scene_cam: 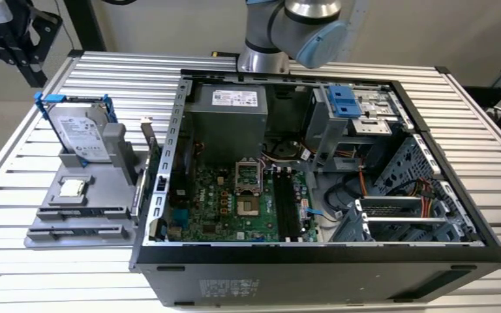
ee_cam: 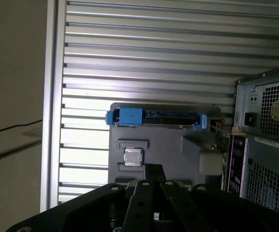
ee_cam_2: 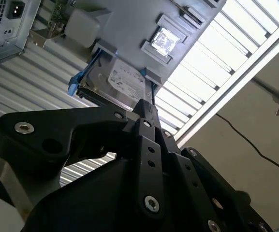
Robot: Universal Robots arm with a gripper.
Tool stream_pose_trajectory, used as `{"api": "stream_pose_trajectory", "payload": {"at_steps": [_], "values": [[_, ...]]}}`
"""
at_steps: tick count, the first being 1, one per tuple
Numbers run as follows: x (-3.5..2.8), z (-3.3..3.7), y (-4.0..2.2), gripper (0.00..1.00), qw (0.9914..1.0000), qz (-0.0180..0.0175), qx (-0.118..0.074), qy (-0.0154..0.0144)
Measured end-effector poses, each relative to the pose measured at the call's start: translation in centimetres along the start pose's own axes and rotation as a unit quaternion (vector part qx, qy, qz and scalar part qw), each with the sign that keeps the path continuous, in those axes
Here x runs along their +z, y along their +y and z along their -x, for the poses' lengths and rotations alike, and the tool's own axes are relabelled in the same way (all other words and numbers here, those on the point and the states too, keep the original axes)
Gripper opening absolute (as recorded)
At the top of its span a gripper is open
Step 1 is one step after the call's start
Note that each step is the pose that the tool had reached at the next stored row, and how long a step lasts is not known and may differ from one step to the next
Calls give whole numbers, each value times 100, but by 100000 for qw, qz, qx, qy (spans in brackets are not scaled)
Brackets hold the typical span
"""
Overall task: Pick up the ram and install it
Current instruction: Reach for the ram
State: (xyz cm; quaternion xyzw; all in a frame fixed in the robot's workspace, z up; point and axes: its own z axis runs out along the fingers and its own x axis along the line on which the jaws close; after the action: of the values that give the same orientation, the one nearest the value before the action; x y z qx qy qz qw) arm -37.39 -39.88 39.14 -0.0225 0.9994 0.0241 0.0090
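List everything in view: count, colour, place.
Slatted metal table: one, silver, under everything.
Open computer case: one, black and grey, on the table.
Green motherboard: one, flat inside the case.
Grey power supply box: one, inside the case, at the end nearest the arm.
Grey plastic holder tray: one, on the table, at the exterior view's left of the case.
Silver hard drive in a blue frame: one, standing in the holder.
Small square silver processor chip: one, lying on the holder.
Long thin dark ram sticks: apparently two, in slots along the holder's front edge in the exterior view.
Robot arm: one, silver and blue-grey, behind the case.
Gripper: one, black, pointed towards the holder.
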Motion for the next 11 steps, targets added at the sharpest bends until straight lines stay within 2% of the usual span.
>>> {"api": "stream_pose_trajectory", "payload": {"at_steps": [4,11], "values": [[1,-2,-17,0,100000,1,1,5],[-3,-6,-127,0,100000,1,0,-1]]}}
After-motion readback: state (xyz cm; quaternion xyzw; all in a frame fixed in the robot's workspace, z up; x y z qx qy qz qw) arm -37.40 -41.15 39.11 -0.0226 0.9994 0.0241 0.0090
